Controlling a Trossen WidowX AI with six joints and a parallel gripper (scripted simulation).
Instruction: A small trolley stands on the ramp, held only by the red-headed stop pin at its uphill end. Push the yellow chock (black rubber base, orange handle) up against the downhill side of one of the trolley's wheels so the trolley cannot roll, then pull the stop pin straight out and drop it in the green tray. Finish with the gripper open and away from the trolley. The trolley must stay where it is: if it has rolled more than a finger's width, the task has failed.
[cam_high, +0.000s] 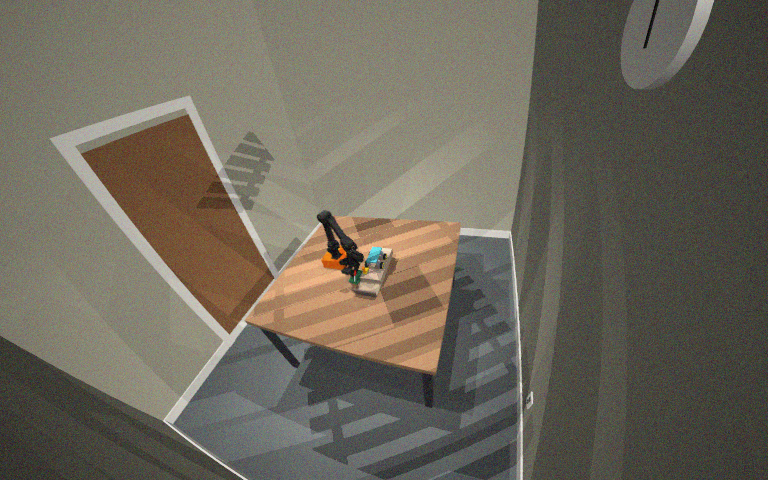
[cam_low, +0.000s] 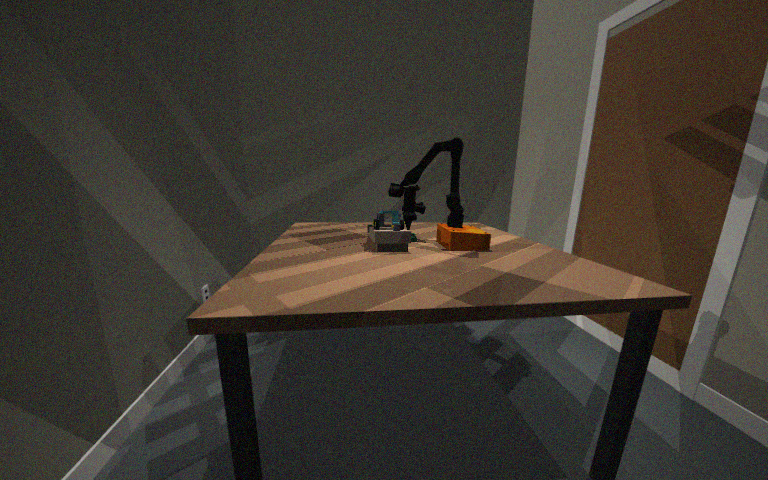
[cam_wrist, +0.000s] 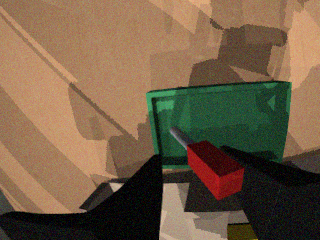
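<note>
The cyan trolley (cam_high: 373, 256) (cam_low: 389, 216) stands on the pale ramp (cam_high: 368, 292) (cam_low: 391, 247). The yellow chock (cam_high: 365, 270) (cam_wrist: 241, 232) is on the ramp at the trolley's downhill end; wheel contact is too small to tell. My gripper (cam_wrist: 190, 156) is partly open above the green tray (cam_high: 354, 280) (cam_low: 414, 238) (cam_wrist: 267, 112). The stop pin, with its red head (cam_wrist: 215, 169), is tilted between the parted fingers, its grey shaft pointing over the tray. The head shows a gap to the left finger and is not gripped. Whether the pin touches the tray is unclear.
The orange box (cam_high: 330, 260) (cam_low: 464, 237) stands at the arm's base. The ramp lies right beside the tray, with its edge showing below the tray in the wrist view. Striped shadows cross the wooden table (cam_high: 351, 333) (cam_low: 430, 288).
</note>
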